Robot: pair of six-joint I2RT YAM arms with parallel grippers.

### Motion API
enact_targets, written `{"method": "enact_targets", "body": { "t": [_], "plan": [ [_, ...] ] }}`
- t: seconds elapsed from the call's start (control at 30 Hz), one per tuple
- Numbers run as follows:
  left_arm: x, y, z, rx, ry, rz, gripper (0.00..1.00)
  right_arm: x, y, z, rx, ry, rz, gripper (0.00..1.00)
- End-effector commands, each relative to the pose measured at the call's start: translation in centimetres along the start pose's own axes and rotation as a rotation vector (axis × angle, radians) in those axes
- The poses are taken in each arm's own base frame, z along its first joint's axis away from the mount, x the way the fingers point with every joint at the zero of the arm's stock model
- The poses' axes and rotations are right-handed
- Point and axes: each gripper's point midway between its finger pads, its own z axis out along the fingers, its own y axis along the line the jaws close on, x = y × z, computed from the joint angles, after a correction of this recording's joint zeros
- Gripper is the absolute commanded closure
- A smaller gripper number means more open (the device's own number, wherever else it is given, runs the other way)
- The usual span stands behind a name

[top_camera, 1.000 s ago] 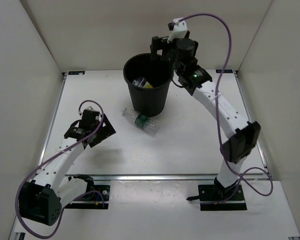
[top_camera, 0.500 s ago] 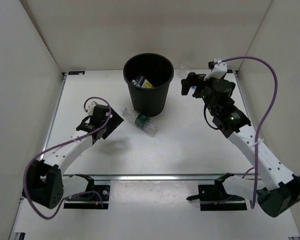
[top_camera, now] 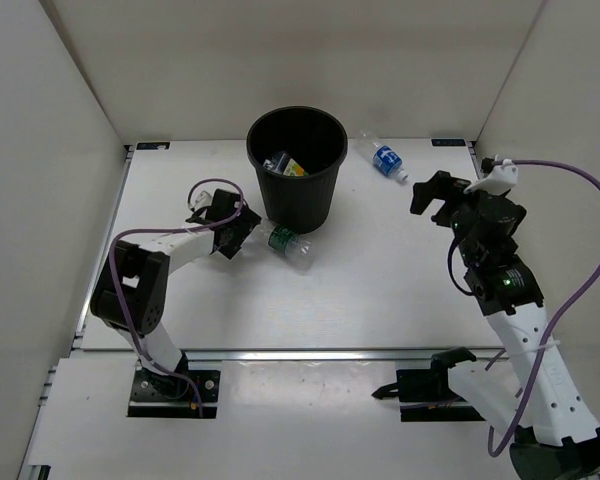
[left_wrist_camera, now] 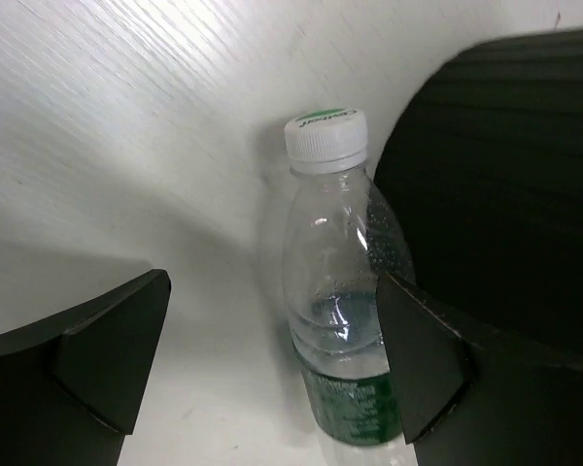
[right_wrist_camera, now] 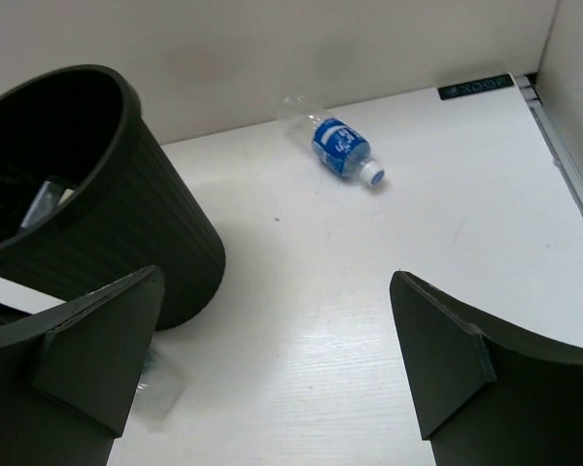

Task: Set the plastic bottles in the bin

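Observation:
The black bin (top_camera: 298, 165) stands at the back middle with small packets inside (top_camera: 283, 165). A clear bottle with a green label (top_camera: 288, 244) lies on the table against the bin's foot. My left gripper (top_camera: 242, 229) is open right at its cap end; in the left wrist view the bottle (left_wrist_camera: 342, 320) lies between my open fingers (left_wrist_camera: 112, 340), next to the bin wall (left_wrist_camera: 505, 184). A blue-labelled bottle (top_camera: 385, 159) lies right of the bin; it also shows in the right wrist view (right_wrist_camera: 342, 150). My right gripper (top_camera: 438, 195) is open and empty, above the table.
White walls close in the table at the back and both sides. A metal rail (top_camera: 310, 352) runs along the near edge. The bin (right_wrist_camera: 97, 194) fills the left of the right wrist view.
My right arm has swung away from the bin rim to the right and drawn back. My left gripper has moved right, up to the green-labelled bottle. The blue-labelled bottle has come into view.

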Motion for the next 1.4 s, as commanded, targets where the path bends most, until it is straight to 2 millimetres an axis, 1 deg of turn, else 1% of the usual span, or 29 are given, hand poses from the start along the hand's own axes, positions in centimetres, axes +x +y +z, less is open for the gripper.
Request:
{"method": "enact_targets", "body": {
  "t": [0.0,0.07,0.1,0.13,0.17,0.23,0.3,0.33,0.4,0.43,0.53,0.6,0.67,0.7,0.73,0.77,0.83,0.87,0.9,0.97,1.0,1.03,1.07,1.13,1.2,1.23,1.27,1.3,1.37],
  "plan": [
    [-2.6,-1.9,0.0,0.038,-0.063,-0.090,0.02,-0.7,-1.0,-0.8,0.027,-0.031,0.030,0.01],
    [-2.8,-1.7,0.3,0.031,-0.070,-0.111,0.03,-1.0,-1.5,-0.8,0.034,-0.044,0.038,0.01],
    [-2.4,-1.2,0.5,0.020,-0.069,-0.121,0.01,-0.7,-1.4,-0.7,0.024,-0.038,0.039,0.00],
    [-2.7,-1.6,0.6,0.031,-0.078,-0.133,0.02,-0.8,-1.8,-0.7,0.035,-0.035,0.035,0.01],
    [-2.2,-1.5,0.9,0.037,-0.061,-0.131,0.02,-0.4,-1.9,-0.5,0.037,-0.024,0.033,0.01],
    [-2.4,-2.5,1.3,0.052,-0.049,-0.136,0.02,0.1,-2.3,0.0,0.050,-0.006,0.035,0.01],
    [-2.1,-2.3,2.2,0.017,-0.047,-0.125,0.03,0.3,-2.1,0.2,0.046,0.006,0.037,0.01],
    [-1.6,-2.6,2.2,0.023,-0.030,-0.115,0.03,0.4,-2.2,0.3,0.050,0.007,0.036,0.01],
    [-1.4,-3.3,2.8,0.037,-0.023,-0.122,0.07,0.7,-2.4,0.5,0.061,0.008,0.028,0.01],
    [-1.6,-3.6,2.8,0.040,-0.026,-0.130,0.07,0.8,-2.3,0.6,0.054,0.010,0.029,0.01],
    [-1.3,-4.1,3.6,0.041,-0.016,-0.132,0.11,1.0,-2.4,0.9,0.057,0.017,0.045,0.01],
    [-1.2,-4.1,4.2,0.031,-0.011,-0.134,0.14,1.1,-2.9,1.1,0.074,0.017,0.038,0.01],
    [-1.1,-4.6,4.3,0.039,-0.005,-0.124,0.16,1.3,-3.0,1.4,0.075,0.030,0.045,0.01],
    [-1.3,-4.9,4.2,0.045,-0.011,-0.119,0.17,0.9,-3.3,1.3,0.085,0.021,0.047,0.01],
    [-1.0,-4.6,4.5,0.034,-0.007,-0.111,0.18,1.1,-3.3,1.3,0.084,0.027,0.046,0.01],
    [-1.2,-4.3,4.5,0.025,-0.013,-0.105,0.21,1.1,-3.3,1.3,0.083,0.025,0.054,0.01],
    [-1.2,-3.9,4.7,0.023,-0.011,-0.088,0.24,1.0,-3.2,1.3,0.080,0.021,0.049,0.01],
    [-0.8,-3.8,4.9,0.021,0.003,-0.079,0.28,1.1,-3.5,1.3,0.088,0.022,0.051,0.01],
    [-1.0,-3.5,4.9,0.012,0.003,-0.065,0.30,1.3,-3.6,1.3,0.095,0.026,0.055,0.01],
    [-0.6,-2.7,4.7,-0.009,0.005,-0.055,0.41,1.2,-3.4,1.3,0.087,0.022,0.052,0.00],
    [-0.6,-2.9,4.6,-0.001,0.001,-0.055,0.44,1.1,-3.4,1.2,0.086,0.018,0.054,0.01],
    [-0.5,-2.4,4.2,-0.008,0.001,-0.042,0.51,1.3,-3.4,1.3,0.088,0.023,0.055,0.01],
    [-0.9,-2.1,3.8,-0.008,-0.004,-0.048,0.56,1.1,-3.4,1.0,0.088,0.014,0.055,0.01],
    [-1.1,-1.7,3.0,-0.012,-0.018,-0.032,0.59,1.7,-3.3,1.0,0.083,0.028,0.061,0.01],
    [-1.8,-0.7,1.9,-0.022,-0.039,0.004,0.61,1.4,-3.4,0.7,0.082,0.020,0.057,0.01],
    [-2.5,-1.5,0.7,0.018,-0.057,0.010,0.61,1.6,-3.2,0.6,0.077,0.026,0.058,0.01],
    [-3.6,-0.9,-0.3,0.015,-0.098,0.024,0.61,1.4,-3.3,0.4,0.079,0.018,0.055,0.01],
    [-3.9,-0.2,-0.8,0.006,-0.109,0.049,0.62,1.5,-3.2,0.3,0.078,0.020,0.054,0.00],
    [-6.4,-0.3,-4.1,0.015,-0.196,0.080,0.62,1.9,-3.2,0.1,0.077,0.025,0.046,0.01]
  ]
}}
